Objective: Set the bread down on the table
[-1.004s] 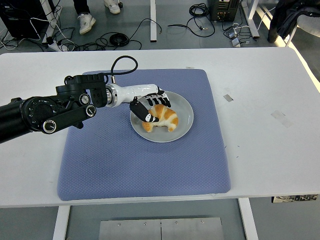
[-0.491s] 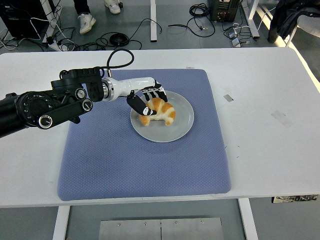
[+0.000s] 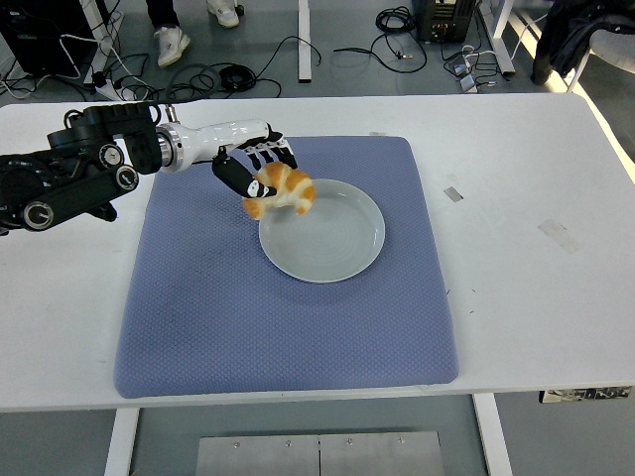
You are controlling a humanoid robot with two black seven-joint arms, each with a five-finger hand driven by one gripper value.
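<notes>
A golden croissant (image 3: 282, 190) hangs in the air over the far left rim of the grey plate (image 3: 332, 243), clear of it. My left hand (image 3: 254, 171), white with black fingers, is shut on the croissant from its left and top side. The left arm reaches in from the left edge, over the back left part of the blue mat (image 3: 288, 317). The plate lies bare on the mat. My right arm is out of view.
The blue mat covers the middle of the white table (image 3: 536, 198). Small tape marks (image 3: 452, 193) lie on the table to the right of the mat. Beyond the far edge are cables on the floor and a person's shoes (image 3: 173, 44).
My left hand lifted the croissant off the plate and carried it up and to the left; the arm has drawn back toward the left edge. The plate is now bare.
</notes>
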